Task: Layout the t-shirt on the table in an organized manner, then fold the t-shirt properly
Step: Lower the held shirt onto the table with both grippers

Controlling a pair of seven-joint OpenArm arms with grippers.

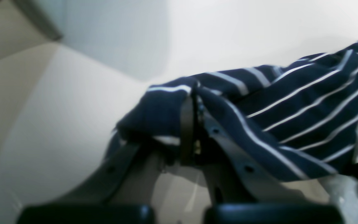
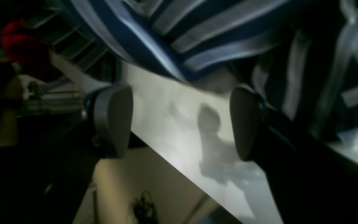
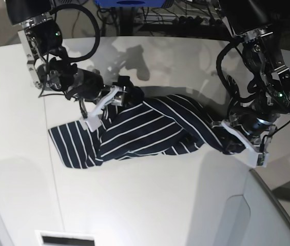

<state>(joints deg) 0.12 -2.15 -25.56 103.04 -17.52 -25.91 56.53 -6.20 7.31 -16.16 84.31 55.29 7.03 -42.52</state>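
T-shirt (image 3: 145, 130), soft striped fabric, bunched; left jaws pinch it, right jaws apart.

The right gripper (image 2: 180, 123) stands with jaws wide apart, nothing between them; the striped t-shirt (image 2: 216, 37) hangs just beyond, above the white table (image 2: 172, 130).

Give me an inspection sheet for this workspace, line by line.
Surface: white table, mostly bare.
Job's things: striped t-shirt bunched, not laid flat, stretched between both arms.
Clutter: nothing seen on the table.
Grippers: left gripper shut on the t-shirt; right gripper has fingers apart, holding nothing, right beside the cloth.
Cables: black cables looping along the arms.
Surroundings: more wires and equipment behind the table's far edge.
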